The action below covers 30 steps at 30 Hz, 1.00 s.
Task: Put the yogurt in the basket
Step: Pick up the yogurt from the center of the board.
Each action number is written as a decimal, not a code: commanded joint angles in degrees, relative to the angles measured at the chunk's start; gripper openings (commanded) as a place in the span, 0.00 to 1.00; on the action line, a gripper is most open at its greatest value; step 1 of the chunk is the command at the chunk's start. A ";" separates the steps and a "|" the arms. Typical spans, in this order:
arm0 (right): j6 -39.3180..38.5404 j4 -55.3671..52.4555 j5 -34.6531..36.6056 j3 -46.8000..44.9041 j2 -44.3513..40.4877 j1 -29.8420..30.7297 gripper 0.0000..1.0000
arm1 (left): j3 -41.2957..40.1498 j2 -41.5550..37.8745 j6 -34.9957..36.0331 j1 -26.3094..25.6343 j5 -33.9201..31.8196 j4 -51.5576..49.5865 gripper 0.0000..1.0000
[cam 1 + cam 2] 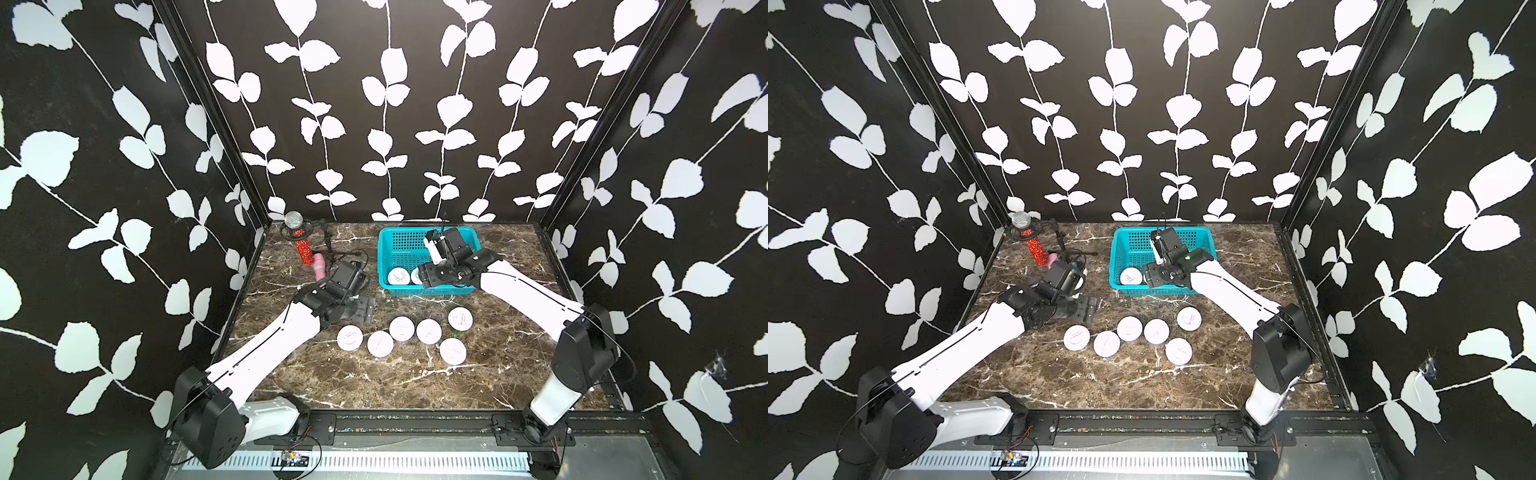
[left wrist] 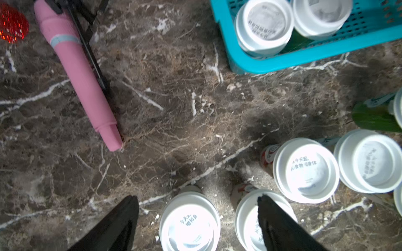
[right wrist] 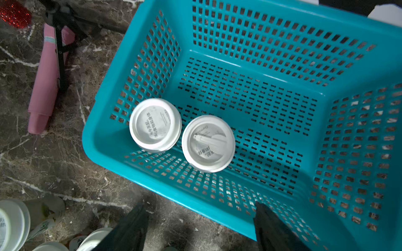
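Note:
The turquoise basket (image 1: 409, 243) (image 1: 1200, 239) stands at the back of the marble table. Two yogurt cups (image 3: 155, 125) (image 3: 208, 143) stand upright in its front left corner. Several more yogurt cups (image 1: 402, 328) (image 1: 1129, 328) are clustered on the table in front of it. My right gripper (image 3: 200, 205) hangs open and empty over the basket's front rim (image 3: 174, 192), near those two cups. My left gripper (image 2: 195, 196) is open above the left end of the cluster. One cup (image 2: 190, 223) lies between its fingers, untouched, and the neighbouring cup (image 2: 245, 217) sits under one fingertip.
A pink slim bottle (image 1: 319, 266) (image 2: 82, 76) lies at the back left beside a red glitter microphone (image 1: 304, 251) on a black tripod stand. Patterned walls enclose the table on three sides. Bare marble shows along the front edge (image 1: 374, 386).

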 commanded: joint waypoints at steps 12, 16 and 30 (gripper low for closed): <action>1.76 4.40 -0.64 -6.03 -5.01 -0.27 0.79 | -6.91 -5.03 -5.39 -2.07 0.41 -4.93 0.94; 1.87 4.54 -0.67 -6.19 -5.01 -0.22 0.79 | -8.17 -5.09 -5.72 -2.63 -0.07 -4.27 0.95; 1.88 5.03 -0.93 -6.70 -4.98 -0.25 0.79 | -9.66 -2.20 -6.04 -2.99 -0.44 -3.04 0.90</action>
